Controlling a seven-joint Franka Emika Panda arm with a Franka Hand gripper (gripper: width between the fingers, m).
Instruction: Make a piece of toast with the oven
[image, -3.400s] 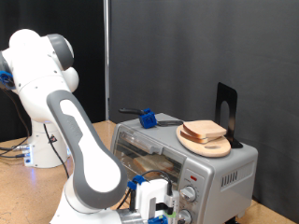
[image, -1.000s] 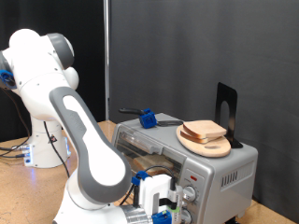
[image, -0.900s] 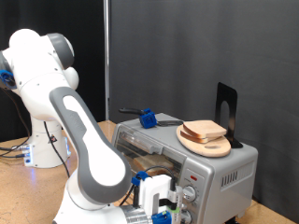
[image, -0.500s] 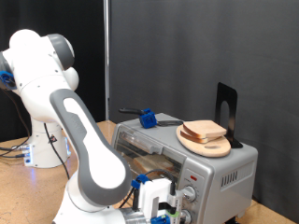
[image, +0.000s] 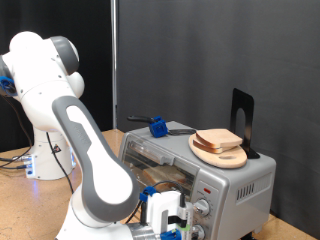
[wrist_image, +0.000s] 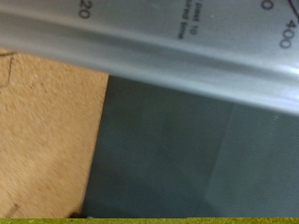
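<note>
Oven (image: 200, 165), hand (image: 172, 222) at its knobs

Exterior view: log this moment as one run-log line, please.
gripper: low at oven front by knobs | bread slices: on wooden board atop oven | held: nothing visible

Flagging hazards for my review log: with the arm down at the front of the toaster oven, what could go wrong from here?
1. The hand sits low against the oven beside its knobs; a small slip might turn a dial by accident.
2. The wrist view shows dial numbers, metal and tabletop, so that camera gives little guidance.
3. The bread rests on a wooden board near the oven's top edge; a bump could tip it off.
</note>
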